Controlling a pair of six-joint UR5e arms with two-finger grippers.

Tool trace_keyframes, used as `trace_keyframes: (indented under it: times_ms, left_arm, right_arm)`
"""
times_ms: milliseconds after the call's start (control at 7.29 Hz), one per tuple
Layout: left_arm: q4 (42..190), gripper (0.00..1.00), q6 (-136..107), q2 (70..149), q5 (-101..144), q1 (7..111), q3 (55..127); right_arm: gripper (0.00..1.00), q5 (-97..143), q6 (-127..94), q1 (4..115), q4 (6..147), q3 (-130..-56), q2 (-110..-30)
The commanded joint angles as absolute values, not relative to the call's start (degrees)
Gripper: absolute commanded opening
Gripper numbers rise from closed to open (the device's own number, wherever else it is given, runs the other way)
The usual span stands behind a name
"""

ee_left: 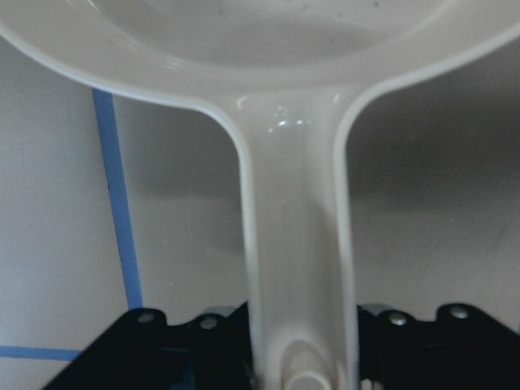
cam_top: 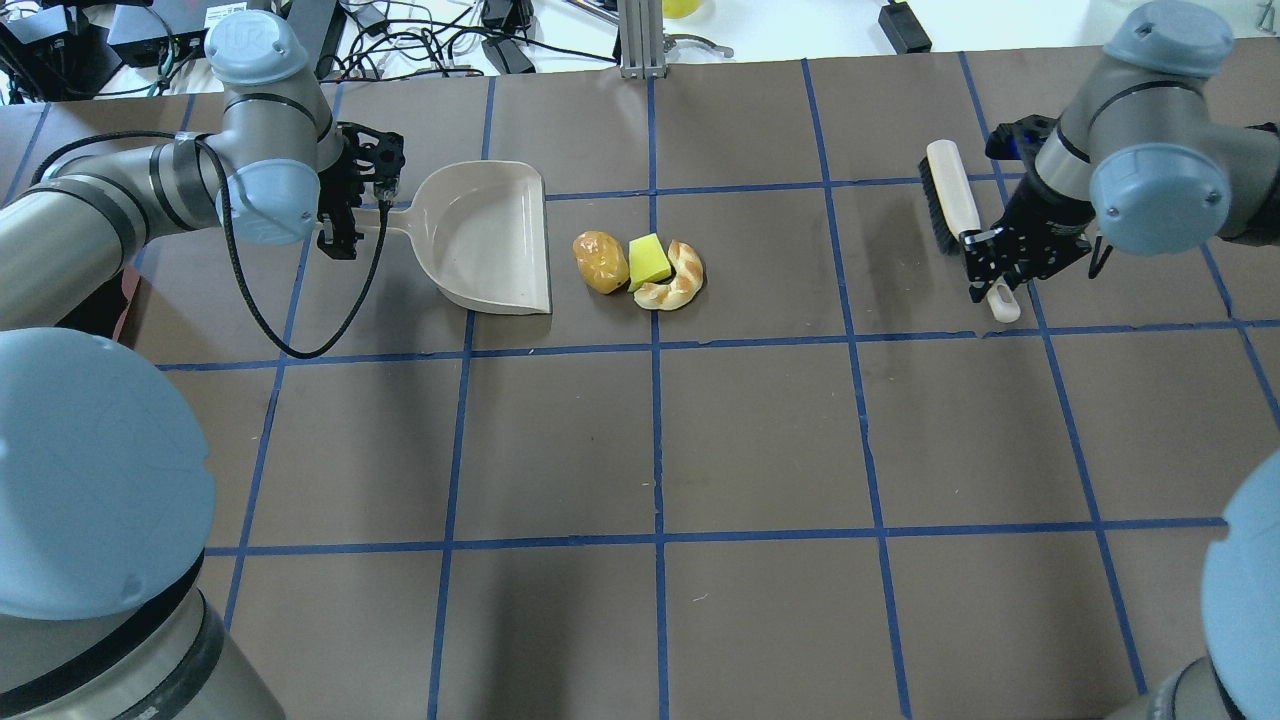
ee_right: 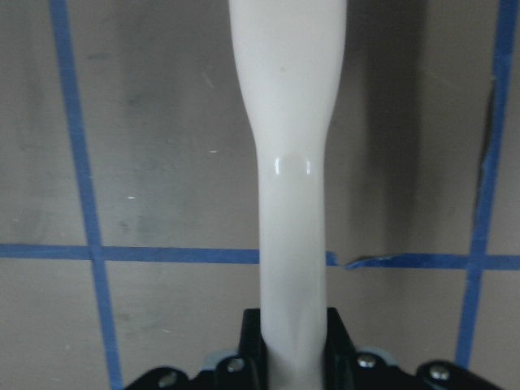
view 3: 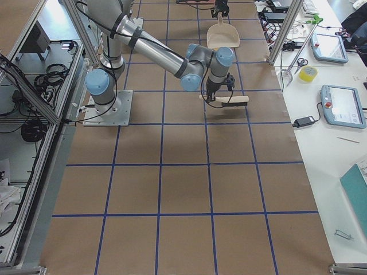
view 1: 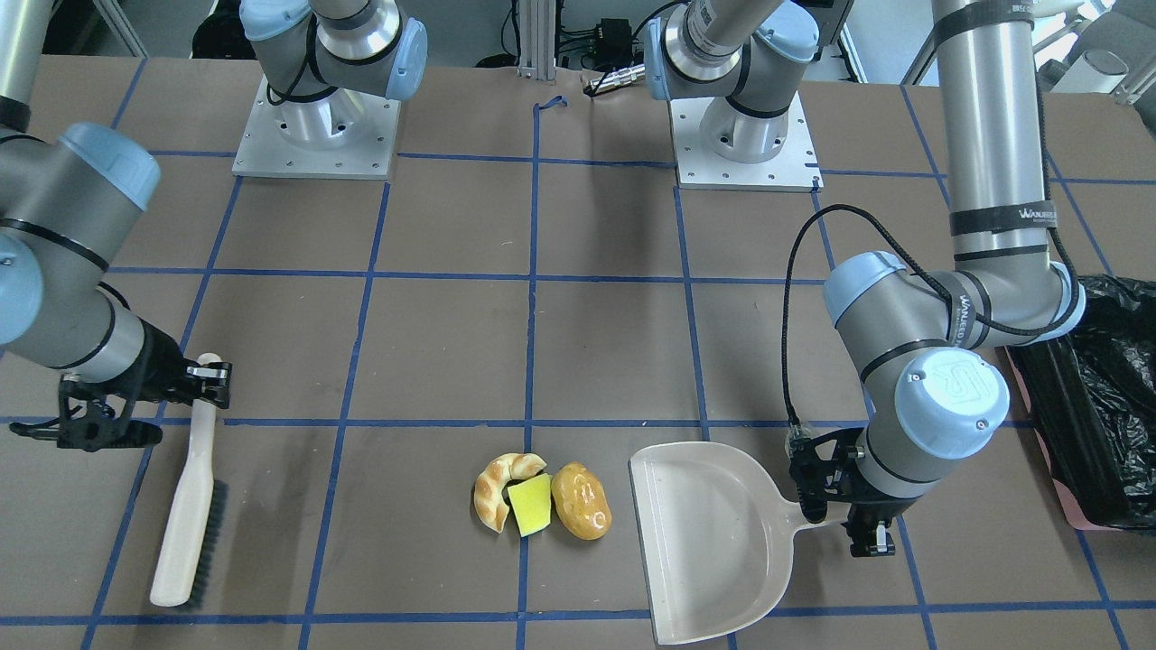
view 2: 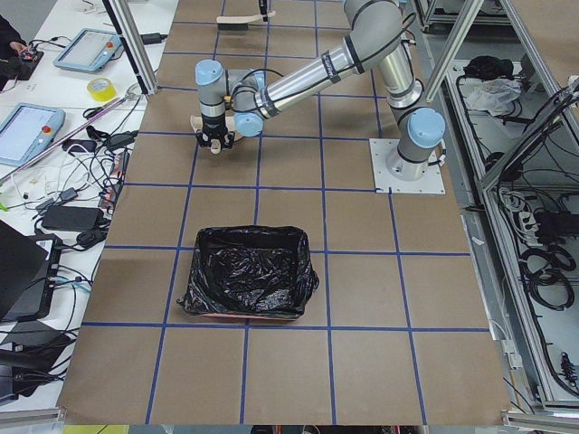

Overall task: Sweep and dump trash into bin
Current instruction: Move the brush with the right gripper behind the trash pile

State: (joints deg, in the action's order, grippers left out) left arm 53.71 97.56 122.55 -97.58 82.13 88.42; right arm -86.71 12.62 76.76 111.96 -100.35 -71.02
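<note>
Beige dustpan (view 1: 713, 542): flat on the worktop (cam_top: 760, 440), pan bare, open mouth turned toward the trash (cam_top: 640, 265).
Left end effector (view 1: 840, 507): closed on the dustpan's handle. The wrist view shows the handle running in between the jaws.
Right end effector (cam_top: 995, 262): closed on the end of the brush (view 1: 185, 515) handle, well apart from the dustpan and beyond the trash from it.
Brush: lies low with its bristles turned sideways, not down. I cannot tell whether it touches the worktop.
Trash: croissant (view 1: 495, 487), wedge (view 1: 531, 506) and lump (view 1: 581, 501) sit packed together just beside the dustpan's mouth. The lump is nearest the dustpan and the croissant farthest. None of them is in the pan.
Bin (view 2: 298, 262): black-lined, well apart from the dustpan on its handle side. No trash shows in it.
Done: both tools appear to be in grasp.
Left: turn the bristles down, sweep all three pieces into the dustpan, carry it to the bin and tip it out.
Progress: early, by my judgement, since no piece has reached the dustpan yet.
</note>
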Motion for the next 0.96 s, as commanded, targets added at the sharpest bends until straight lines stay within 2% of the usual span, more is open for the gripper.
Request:
trace_keyframes:
  times_ms: [0, 824]
  left_arm:
    - [53.53, 0.00, 97.47, 122.61, -97.56, 82.44, 88.42]
    - [53.44, 0.00, 97.47, 122.70, -97.56, 82.44, 88.42]
  right_arm:
    - [0.00, -84.21, -0.99, 85.65, 110.05, -100.20, -71.19]
    - [0.00, -78.51, -26.95, 102.99, 109.24, -100.37, -70.14]
